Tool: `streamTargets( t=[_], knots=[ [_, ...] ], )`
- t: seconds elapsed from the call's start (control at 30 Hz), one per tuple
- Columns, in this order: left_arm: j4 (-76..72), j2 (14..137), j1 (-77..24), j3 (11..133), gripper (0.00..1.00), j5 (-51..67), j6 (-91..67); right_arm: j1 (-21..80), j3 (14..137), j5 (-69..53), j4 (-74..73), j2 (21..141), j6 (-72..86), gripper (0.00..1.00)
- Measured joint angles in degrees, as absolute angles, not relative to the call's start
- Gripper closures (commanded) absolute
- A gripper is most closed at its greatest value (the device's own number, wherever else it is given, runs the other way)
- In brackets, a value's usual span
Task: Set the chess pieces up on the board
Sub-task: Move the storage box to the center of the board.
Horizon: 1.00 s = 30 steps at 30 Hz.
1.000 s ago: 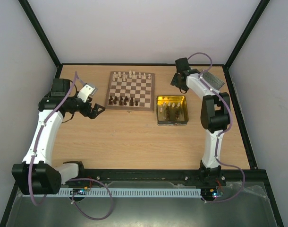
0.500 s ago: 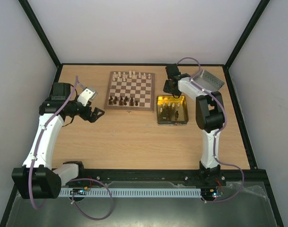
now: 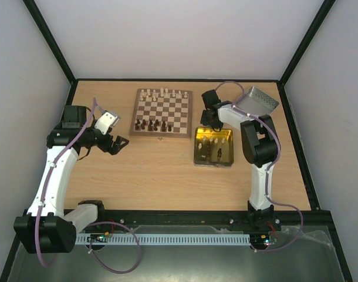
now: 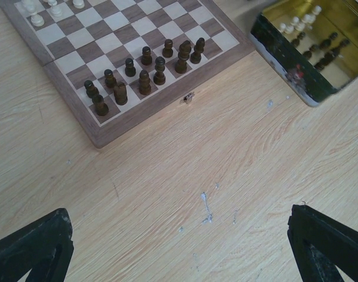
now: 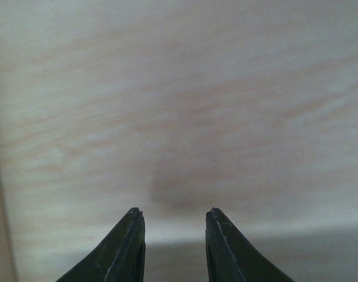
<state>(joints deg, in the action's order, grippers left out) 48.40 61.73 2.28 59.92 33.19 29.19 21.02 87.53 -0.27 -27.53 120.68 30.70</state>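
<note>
The board (image 3: 176,110) lies at the back middle of the table. Pale chess pieces (image 3: 161,92) stand along its far edge and dark chess pieces (image 3: 154,124) along its near edge. Dark pieces (image 4: 145,73), pale pieces (image 4: 43,10) and the board (image 4: 138,120) also show in the left wrist view. More pieces (image 3: 213,144) lie in the yellow tin (image 3: 196,154). My left gripper (image 3: 117,143) is wide open and empty, left of the board; its fingertips (image 4: 41,247) frame bare table. My right gripper (image 3: 210,121) hangs low between the board and the tin's far rim, fingers (image 5: 132,247) apart with nothing between them.
A silver lid (image 3: 256,100) lies at the back right, behind the right arm. The tin (image 4: 284,61) shows at the upper right of the left wrist view. Black frame rails run along the table's edges.
My right gripper has swung left and nearer, from the back right to the tin's far rim. The tin now sits a little nearer. My left gripper has barely moved.
</note>
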Motion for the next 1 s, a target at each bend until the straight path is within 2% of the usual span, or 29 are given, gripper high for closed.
streamTargets(
  t=[0.47,0.7,1.0],
  knots=[
    [50.3,60.6,2.3,60.1,0.01,32.3,29.2,26.5,65.1,-0.7,-22.6,103.8,32.0,0.69],
    [51.1,60.1,2.3,60.1,0.01,32.1,29.1,30.7,63.5,-2.1,-22.4,99.2,32.4,0.69],
    [51.8,58.7,2.3,60.1,0.01,31.8,29.1,36.0,63.5,-2.7,-22.1,99.1,31.9,0.70]
  ],
)
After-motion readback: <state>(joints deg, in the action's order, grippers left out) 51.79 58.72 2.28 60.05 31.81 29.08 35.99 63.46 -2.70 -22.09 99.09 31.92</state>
